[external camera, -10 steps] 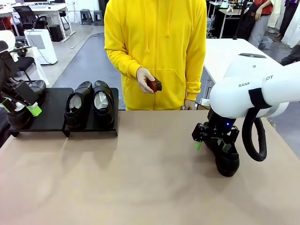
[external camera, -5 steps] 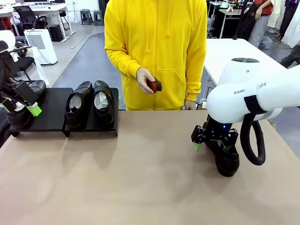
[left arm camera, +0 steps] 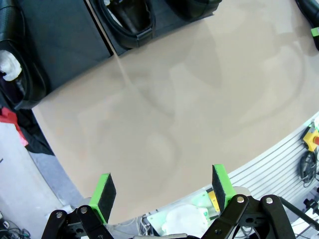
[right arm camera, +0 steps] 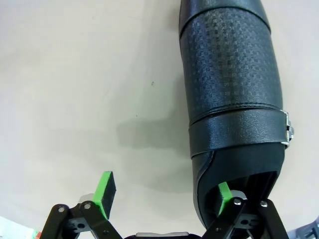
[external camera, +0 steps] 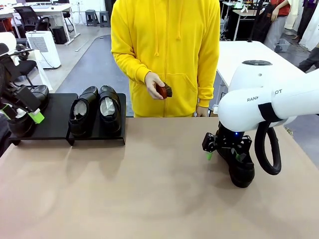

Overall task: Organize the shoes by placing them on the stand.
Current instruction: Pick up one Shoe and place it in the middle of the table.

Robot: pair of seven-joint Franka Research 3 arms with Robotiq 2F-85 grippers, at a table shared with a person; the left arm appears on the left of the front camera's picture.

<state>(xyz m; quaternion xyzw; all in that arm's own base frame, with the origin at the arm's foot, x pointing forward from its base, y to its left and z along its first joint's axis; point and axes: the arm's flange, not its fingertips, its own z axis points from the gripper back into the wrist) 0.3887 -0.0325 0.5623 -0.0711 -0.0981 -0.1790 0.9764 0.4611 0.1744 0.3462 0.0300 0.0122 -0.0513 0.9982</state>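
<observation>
Straddling the heel end of the last loose shoe [external camera: 241,169], the right pincer [external camera: 223,154] has its jaws spread wide: in the right wrist view one green pad [right arm camera: 224,191] sits inside the shoe's opening and the other pad [right arm camera: 105,186] hangs over bare worktop [external camera: 149,189] beside it, so the shoe's side wall stands between them but is not yet pinched. That placement looks chosen to grip the thin leather collar, not the broad body, which the jaws could hardly span. The shoe lies on the right part of the worktop, well apart from the stand [external camera: 55,117] at the far left. On the stand two shoes sit side by side, a left one [external camera: 82,112] and a right one [external camera: 109,107], toes pointing away from the robot, with white paper showing inside; a third shoe [external camera: 22,117] rests at the stand's left end, just beside the left pincer [external camera: 20,115], whose jaws are also apart and hold nothing. Between them a bare stretch of stand seems kept free for the fourth shoe. Across the worktop, a person's hand [external camera: 153,82] holds a small reddish-brown brush [external camera: 163,90] clear of the work.
</observation>
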